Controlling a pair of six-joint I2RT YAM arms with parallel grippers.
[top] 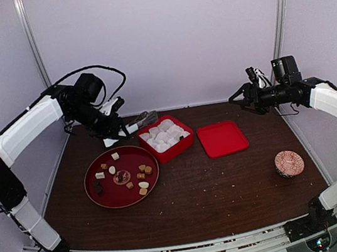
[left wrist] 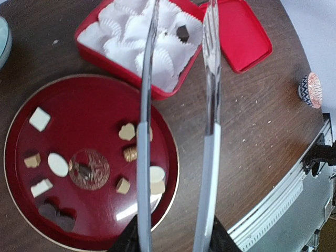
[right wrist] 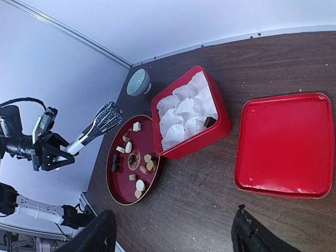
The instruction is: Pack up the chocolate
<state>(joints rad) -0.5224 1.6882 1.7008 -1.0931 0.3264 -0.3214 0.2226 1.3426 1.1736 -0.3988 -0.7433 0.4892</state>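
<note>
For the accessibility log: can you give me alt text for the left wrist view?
A pair of long metal tongs, arms apart, runs up the frame across a round red tray of assorted small chocolates and a square red box lined with white paper cups, one holding a dark chocolate piece. A flat red lid lies beside the box.

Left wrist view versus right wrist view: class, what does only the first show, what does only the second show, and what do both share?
Only the left wrist view: a small patterned cup. Only the right wrist view: the whole left gripper, holding the metal tongs, and the open right gripper. Both: the tongs, the red plate of chocolate, the red box of paper cups with one dark piece inside, the red lid.
</note>
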